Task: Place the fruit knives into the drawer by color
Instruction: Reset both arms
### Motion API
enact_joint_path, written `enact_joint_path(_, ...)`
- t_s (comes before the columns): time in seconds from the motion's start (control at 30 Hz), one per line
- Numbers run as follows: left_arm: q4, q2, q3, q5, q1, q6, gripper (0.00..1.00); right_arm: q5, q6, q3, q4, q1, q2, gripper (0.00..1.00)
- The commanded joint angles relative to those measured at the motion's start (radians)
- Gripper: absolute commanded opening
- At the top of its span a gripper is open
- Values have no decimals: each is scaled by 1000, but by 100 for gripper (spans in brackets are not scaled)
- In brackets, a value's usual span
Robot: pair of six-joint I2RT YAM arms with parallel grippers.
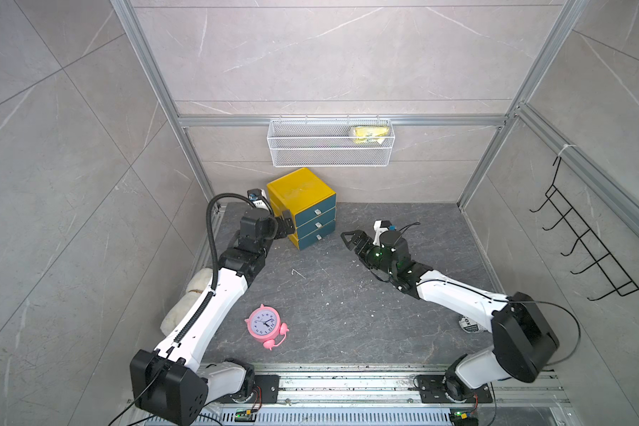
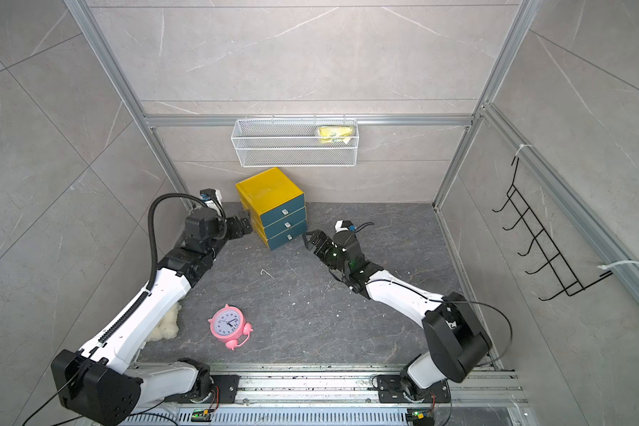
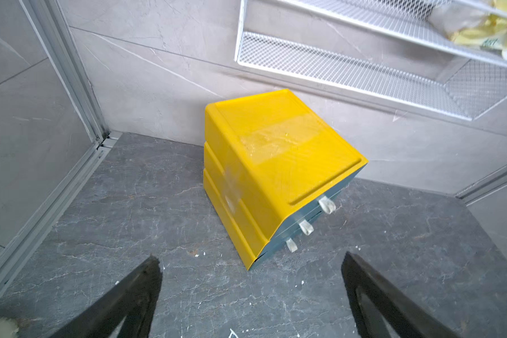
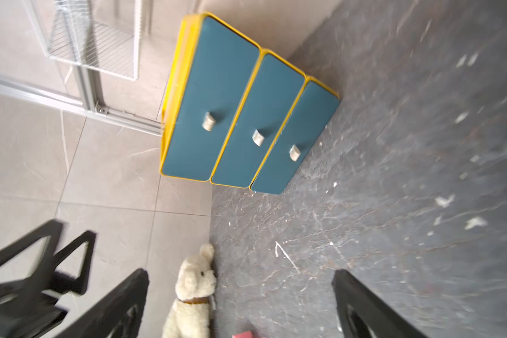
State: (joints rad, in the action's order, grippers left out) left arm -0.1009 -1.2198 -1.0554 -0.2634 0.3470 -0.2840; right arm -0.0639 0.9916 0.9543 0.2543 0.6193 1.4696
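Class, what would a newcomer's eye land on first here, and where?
The yellow chest of teal drawers stands at the back of the table, all three shut, flanked by the open left gripper and open right gripper. A pink alarm clock sits near the front; a white mesh basket hangs on the back wall.

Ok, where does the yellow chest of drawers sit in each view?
Top view: chest of drawers just left of centre, mid-height.
Top view: chest of drawers left of centre, mid-height.
Left wrist: mid-picture, yellow top towards the camera.
Right wrist: upper middle, three blue fronts showing.
Shared landmark: the white wire basket beside it in every view.
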Motion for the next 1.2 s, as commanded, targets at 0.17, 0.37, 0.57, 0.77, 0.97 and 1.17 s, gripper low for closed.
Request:
enact_joint_path(0.17,228,-27,205,-115,-46,277,100,290,-320,124,-502,0,-78,99)
enact_joint_path(0.37,271,-109,333,-115,-202,202,100,387,-407,161,-561,-1,-160,100)
enact_joint_path(0.57,361,-179,405,-106,-220,259,100,468,-599,-73,-247,-3,-376,100)
enact_joint_path(0.77,615,-188,541,18,-282,336,100,549,-670,-119,-210,-30,-438,100)
enact_joint_path(0.97,686,-278,542,46,-327,299,100,668,-944,-408,300,-68,-614,100)
enact_joint_path(1.17,659,-279,529,105,-366,273,100,797,-1119,-462,363,-120,-511,100)
